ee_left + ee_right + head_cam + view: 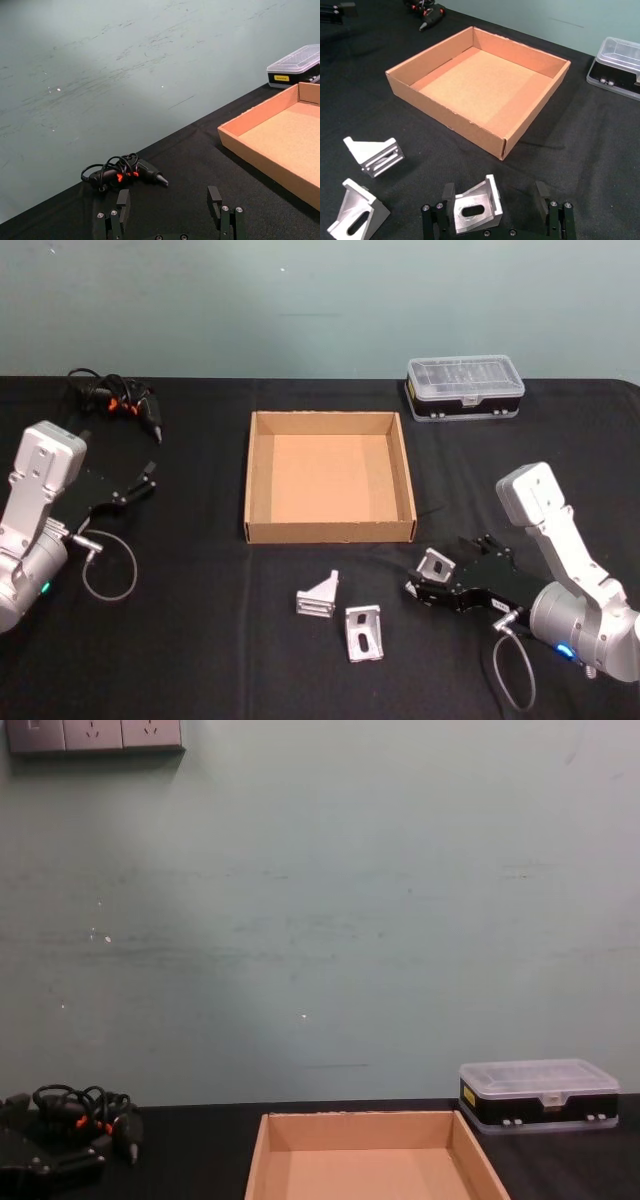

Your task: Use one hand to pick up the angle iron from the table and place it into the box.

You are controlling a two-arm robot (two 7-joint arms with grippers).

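left gripper (143,483) far left, fingers spread, holding nothing | box (330,531) centre of table (200,660) | loose bracket (318,596) and second loose bracket (364,632) in front of box | angle iron (472,207) right of them, between right gripper (495,192) fingers, wide apart, unclamped | right wrist view: slotted face toward palm, peak toward box, gap at one finger
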